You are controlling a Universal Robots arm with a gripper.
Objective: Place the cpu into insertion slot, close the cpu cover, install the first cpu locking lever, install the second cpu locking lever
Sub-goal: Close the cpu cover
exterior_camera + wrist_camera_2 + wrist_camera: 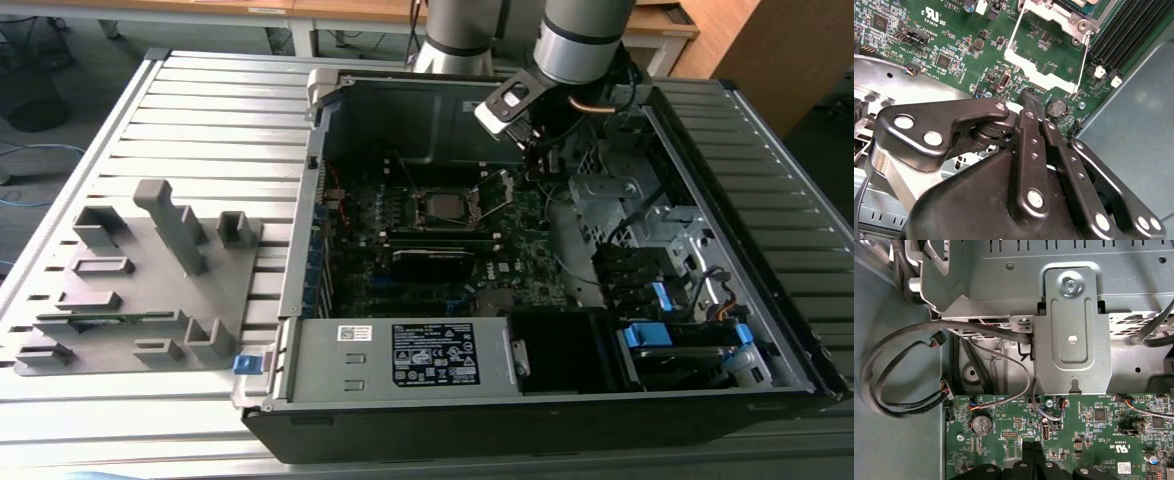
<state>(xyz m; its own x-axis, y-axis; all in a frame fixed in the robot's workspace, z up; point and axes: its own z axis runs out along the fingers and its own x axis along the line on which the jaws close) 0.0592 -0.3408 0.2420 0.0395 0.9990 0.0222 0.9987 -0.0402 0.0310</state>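
1. A slatted metal table (pixel 200 100) carries an open computer case (pixel 534 430), and the arm reaches into it.
2. The gripper (pixel 1029 97) has its fingers pressed together on nothing, with the tip low over the motherboard (pixel 954 30).
3. Just beyond the tip, the cpu cover (pixel 1040 70) stands open, tilted on its hinge. A coin battery (pixel 1056 107) sits beside the tip.
4. Farther off, the cpu (pixel 445 208) appears to lie in the insertion slot (pixel 422 210).
5. Risk: a push that slips off the thin frame could scrape the board or battery.
6. Risk: if the chip is not seated flat, closing the cover on it could damage the socket.
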